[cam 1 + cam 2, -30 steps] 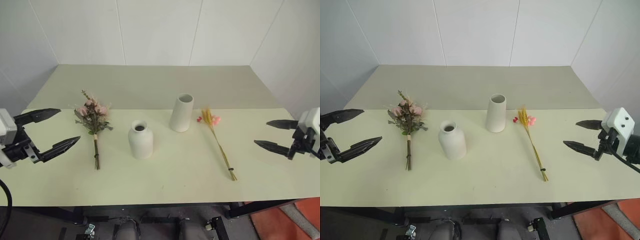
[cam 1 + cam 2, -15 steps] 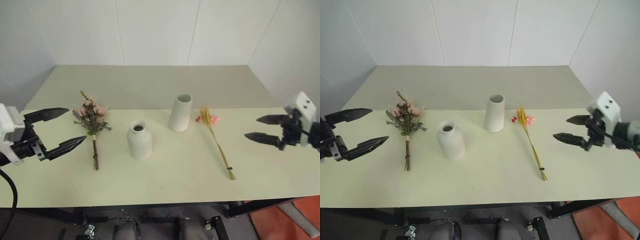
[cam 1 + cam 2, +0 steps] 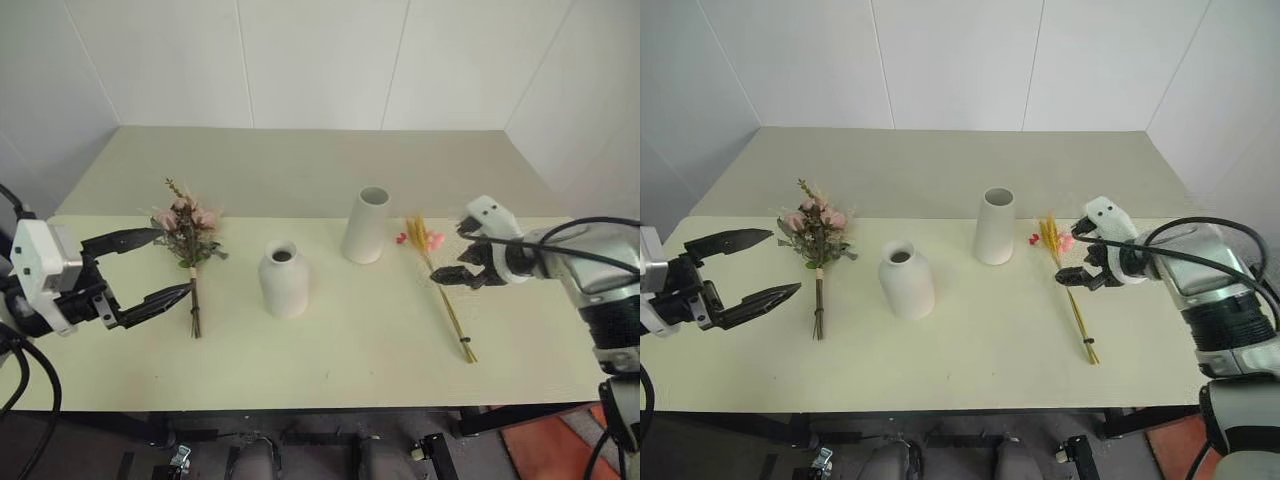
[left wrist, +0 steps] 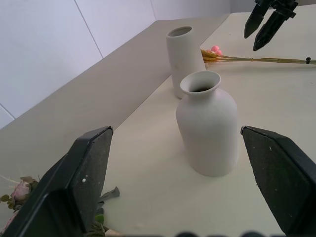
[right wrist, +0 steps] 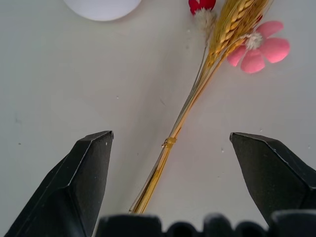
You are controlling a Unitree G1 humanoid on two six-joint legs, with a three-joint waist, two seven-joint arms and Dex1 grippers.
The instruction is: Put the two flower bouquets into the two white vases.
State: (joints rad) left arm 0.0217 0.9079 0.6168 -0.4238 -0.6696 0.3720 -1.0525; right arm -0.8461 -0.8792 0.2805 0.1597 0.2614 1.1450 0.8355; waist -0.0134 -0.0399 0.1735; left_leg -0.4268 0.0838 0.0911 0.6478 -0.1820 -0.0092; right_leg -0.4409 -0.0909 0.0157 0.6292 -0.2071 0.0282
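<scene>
Right gripper (image 3: 1077, 255), fingers spread wide and angled downward, poised above the stems of the wheat-stalk bouquet (image 3: 1068, 288) lying flat on the surface (image 3: 970, 350) beside the tall vase (image 3: 992, 227). Thin stalks flush with the surface risk slipping between closing fingers or scattering. Left gripper (image 3: 758, 266), held level and likewise open, faces the pink bouquet (image 3: 816, 245) lying beside the bottle vase (image 3: 905, 281)

I count two white vases, a tall cylinder (image 3: 365, 225) and a rounded bottle (image 3: 283, 279), and two bouquets, one pink bushy bunch (image 3: 187, 235) and one slim wheat bunch (image 3: 437, 280).
</scene>
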